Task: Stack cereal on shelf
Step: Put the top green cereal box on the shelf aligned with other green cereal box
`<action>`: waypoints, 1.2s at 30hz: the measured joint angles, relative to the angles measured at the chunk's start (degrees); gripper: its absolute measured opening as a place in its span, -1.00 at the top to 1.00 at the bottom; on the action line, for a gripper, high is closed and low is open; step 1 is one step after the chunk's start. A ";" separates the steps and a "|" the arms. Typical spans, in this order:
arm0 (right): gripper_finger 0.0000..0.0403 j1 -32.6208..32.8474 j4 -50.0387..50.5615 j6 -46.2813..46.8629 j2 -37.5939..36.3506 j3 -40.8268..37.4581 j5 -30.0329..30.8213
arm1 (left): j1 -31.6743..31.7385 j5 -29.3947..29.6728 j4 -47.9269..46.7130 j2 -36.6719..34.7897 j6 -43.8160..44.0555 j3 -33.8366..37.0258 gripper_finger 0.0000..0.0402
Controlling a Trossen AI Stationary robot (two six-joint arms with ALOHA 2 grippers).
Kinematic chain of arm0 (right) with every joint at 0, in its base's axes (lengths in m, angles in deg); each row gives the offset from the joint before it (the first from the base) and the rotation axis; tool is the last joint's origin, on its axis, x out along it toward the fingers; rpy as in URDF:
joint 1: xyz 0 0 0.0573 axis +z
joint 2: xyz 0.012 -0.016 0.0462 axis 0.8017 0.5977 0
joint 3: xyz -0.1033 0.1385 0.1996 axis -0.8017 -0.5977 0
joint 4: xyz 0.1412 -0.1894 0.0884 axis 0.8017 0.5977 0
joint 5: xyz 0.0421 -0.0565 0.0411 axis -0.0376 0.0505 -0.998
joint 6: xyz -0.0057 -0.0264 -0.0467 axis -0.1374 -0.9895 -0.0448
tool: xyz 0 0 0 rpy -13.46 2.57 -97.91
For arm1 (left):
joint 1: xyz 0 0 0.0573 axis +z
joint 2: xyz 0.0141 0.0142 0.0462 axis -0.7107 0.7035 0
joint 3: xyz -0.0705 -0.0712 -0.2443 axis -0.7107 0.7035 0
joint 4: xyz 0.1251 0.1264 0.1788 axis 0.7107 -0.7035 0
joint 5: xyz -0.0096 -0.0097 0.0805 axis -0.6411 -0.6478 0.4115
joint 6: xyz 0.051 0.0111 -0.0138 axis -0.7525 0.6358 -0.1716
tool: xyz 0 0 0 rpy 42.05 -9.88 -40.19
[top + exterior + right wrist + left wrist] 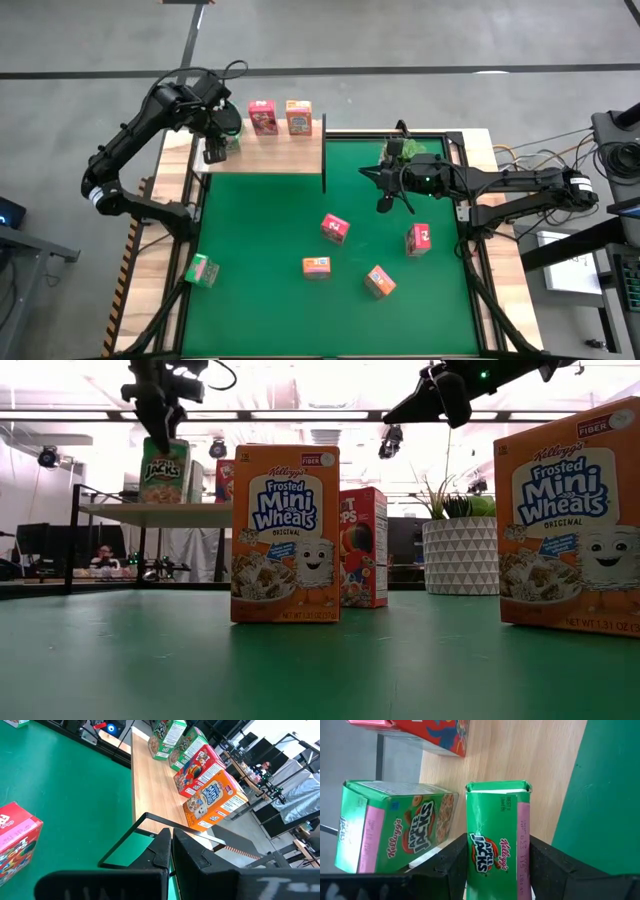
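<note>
My left gripper (495, 870): fingers clamp 1 green cereal box (497, 835) over shelf (265, 158), beside 3 boxes standing there: green, pink, orange. Right gripper (384, 206): fingers closed, above table (260, 320) w/ 5 boxes.

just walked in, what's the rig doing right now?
Stocking cereal onto the shelf. The left gripper is shut on a green Apple Jacks box, holding it at the shelf's left end beside another green box standing there. A pink box and an orange box also stand on the shelf. The right gripper hangs shut and empty over the green mat, where four boxes remain; one green box lies at the mat's left edge.
</note>
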 joint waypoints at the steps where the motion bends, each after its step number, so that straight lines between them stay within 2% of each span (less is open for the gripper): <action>1: 0.96 0.00 0.00 0.00 0.00 0.00 0.00 | 0.00 0.00 0.20 0.00 0.00 0.11 0.22; 11: 0.96 0.00 0.00 0.01 0.00 0.00 0.00 | 0.00 0.21 0.63 0.00 -0.09 0.83 0.21; 16: 0.96 0.00 0.00 0.02 0.00 0.00 0.00 | -0.01 3.06 0.74 0.00 0.96 1.78 0.21; 24: 0.96 0.00 0.00 0.02 0.00 0.00 0.00 | -0.02 3.58 0.61 0.00 1.18 1.78 0.21; 27: 0.96 0.00 0.00 0.02 0.00 0.00 0.00 | 0.00 5.90 0.58 -0.02 1.59 1.78 0.21; 36: 0.96 0.00 0.00 0.02 0.00 0.00 0.00 | -0.02 6.03 0.58 -0.06 1.61 1.78 0.21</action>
